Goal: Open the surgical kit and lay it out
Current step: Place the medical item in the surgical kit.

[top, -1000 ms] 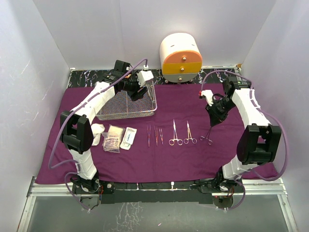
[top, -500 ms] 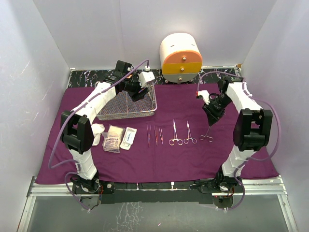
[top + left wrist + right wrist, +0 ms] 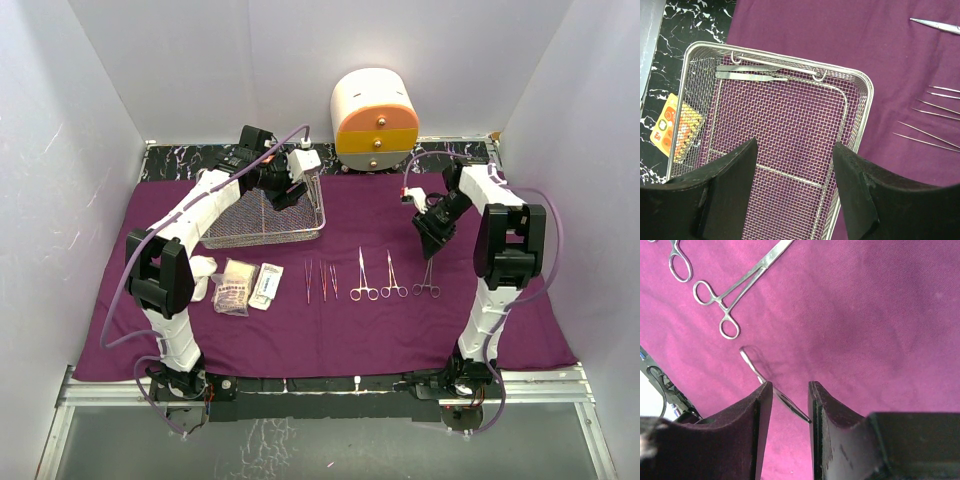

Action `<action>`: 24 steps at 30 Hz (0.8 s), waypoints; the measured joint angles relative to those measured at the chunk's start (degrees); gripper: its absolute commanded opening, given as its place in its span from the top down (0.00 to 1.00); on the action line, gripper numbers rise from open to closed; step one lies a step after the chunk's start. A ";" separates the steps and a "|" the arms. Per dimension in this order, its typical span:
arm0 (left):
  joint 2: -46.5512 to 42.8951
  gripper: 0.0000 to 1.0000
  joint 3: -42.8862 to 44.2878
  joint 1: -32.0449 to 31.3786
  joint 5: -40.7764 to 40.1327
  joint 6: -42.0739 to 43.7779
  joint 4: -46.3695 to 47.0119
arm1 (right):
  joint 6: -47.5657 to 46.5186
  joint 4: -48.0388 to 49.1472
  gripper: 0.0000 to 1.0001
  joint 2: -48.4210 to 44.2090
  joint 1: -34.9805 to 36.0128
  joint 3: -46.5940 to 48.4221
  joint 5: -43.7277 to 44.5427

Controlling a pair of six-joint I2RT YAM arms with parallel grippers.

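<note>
I saw the purple cloth [image 3: 340,330] spread flat over the table; the wire-mesh tray [image 3: 262,238] sat on its far left part. My left gripper [image 3: 794,147] hung over the tray, jaws wide, nothing between them. At the tray's right end lay two scalpel handles; an orange-and-white packet [image 3: 677,131] showed at its far wall, inside or outside I could not tell. Across the cloth's middle ran a row: gauze wads [image 3: 203,272], flat packets [image 3: 248,286], slim tweezers [image 3: 321,281], then three ring-handled forceps [image 3: 361,272]. My right gripper [image 3: 790,385] stood low over the rightmost forceps [image 3: 752,367]; its jaws were narrowly parted, the thin tips lying in the gap; whether a pad touched them I could not tell. The white-and-orange cabinet [image 3: 375,110] stood beyond the cloth's far edge.
</note>
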 measured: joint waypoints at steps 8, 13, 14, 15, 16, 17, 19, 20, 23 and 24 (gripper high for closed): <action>0.00 0.39 -0.15 -0.02 -0.02 0.44 -0.26 | 0.72 -0.04 0.67 4.20 0.00 3.63 -2.86; 0.00 0.39 -0.20 -0.02 -0.04 0.87 -0.33 | 1.55 0.09 0.68 7.13 0.00 5.31 -5.11; 0.00 0.39 -0.20 -0.02 -0.04 0.94 -0.35 | 1.70 0.13 0.68 7.58 0.00 5.42 -5.57; 0.00 0.39 -0.20 -0.02 -0.04 0.98 -0.42 | 1.99 0.11 0.68 8.02 0.00 5.55 -5.99; 0.00 0.39 -0.20 -0.02 -0.04 1.01 -0.46 | 2.23 0.13 0.69 8.50 0.00 5.70 -6.43; 0.00 0.39 -0.22 -0.02 -0.02 1.01 -0.48 | 2.40 0.20 0.69 8.79 0.00 5.75 -6.78; 0.00 0.39 -0.22 -0.02 -0.02 1.01 -0.50 | 2.73 0.22 0.70 9.33 0.00 5.75 -7.43; 0.00 0.39 -0.22 -0.02 -0.02 1.01 -0.52 | 2.89 0.28 0.70 9.53 0.00 5.75 -7.74; 0.00 0.39 -0.22 -0.02 -0.02 1.01 -0.66 | 3.89 0.42 0.71 9.84 0.00 5.75 -8.52; 0.00 0.39 -0.22 -0.02 -0.02 1.03 -0.66 | 4.35 0.52 0.71 9.88 0.00 5.75 -8.76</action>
